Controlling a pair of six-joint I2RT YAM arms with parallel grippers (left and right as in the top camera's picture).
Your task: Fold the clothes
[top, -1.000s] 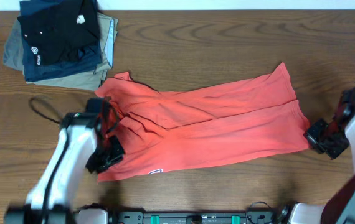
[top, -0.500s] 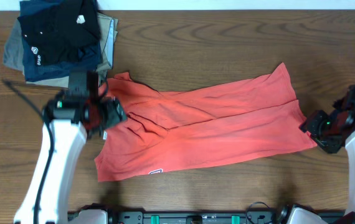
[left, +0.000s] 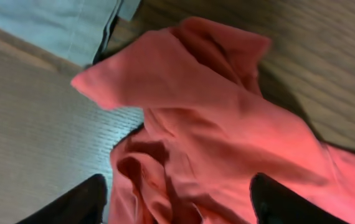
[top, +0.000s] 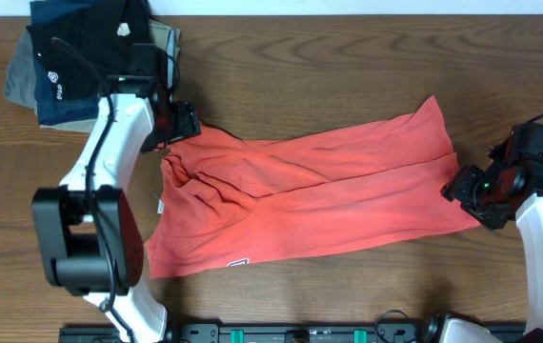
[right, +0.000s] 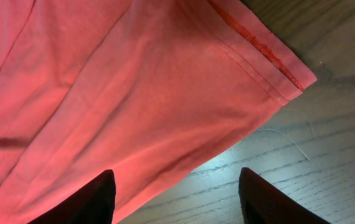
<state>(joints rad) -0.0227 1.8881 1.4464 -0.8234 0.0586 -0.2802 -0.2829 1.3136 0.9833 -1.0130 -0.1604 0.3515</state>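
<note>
Our left gripper (top: 182,122) hovers over the far left corner of the coral-red cotton T-shirt (top: 319,191). Its black fingers (left: 71,204) are spread wide, and in the left wrist view rumpled cloth lies on the table between them, so nothing is pinched. Just ahead of the fingers a loose flap of the shirt (left: 165,68) sticks out towards a pale grey-khaki folded garment (left: 71,25).

That garment belongs to a stack of folded clothes (top: 90,67), black on top with navy and khaki beneath. The stack sits in the far left corner of the brown wooden table (top: 329,67), just beside the gripper, and crowds that side. The left arm's black cable (top: 70,52) loops over the stack.

Our right gripper (top: 472,191) sits at the shirt's right end, also released. Its fingers (right: 81,199) stand apart over the near corner of the stitched hem (right: 258,50), and bare wood shows beside them.

The shirt itself lies across the middle of the table, folded lengthwise into a long band. It is creased at the left and smoother towards the right. A small patch of whitish print (top: 239,261) peeks out at its near edge.
</note>
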